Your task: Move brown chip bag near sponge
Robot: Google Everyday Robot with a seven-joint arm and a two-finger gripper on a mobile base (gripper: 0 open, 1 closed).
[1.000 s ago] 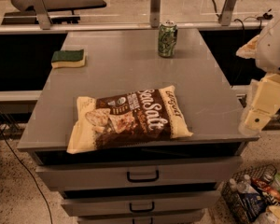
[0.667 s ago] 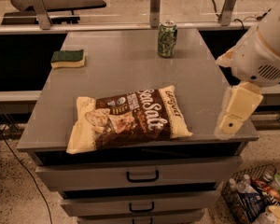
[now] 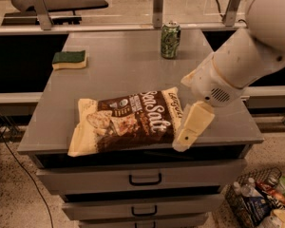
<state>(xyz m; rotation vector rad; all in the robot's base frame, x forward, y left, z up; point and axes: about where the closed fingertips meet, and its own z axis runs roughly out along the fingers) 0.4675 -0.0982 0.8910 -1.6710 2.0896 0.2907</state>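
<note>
One hand (image 3: 189, 129) at brown chip bag (image 3: 128, 120) right end, near table (image 3: 128, 70) front edge; grip unclear; sponge (image 3: 69, 60) back-left.

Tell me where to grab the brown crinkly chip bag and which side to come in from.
Probably the cream-yellow right end of the brown crinkly chip bag, approached from the right and above. The bag lies flat on the grey cabinet top, its puffy middle looks too wide, and that thin end is nearest the pincer, which hangs right at it.
</note>
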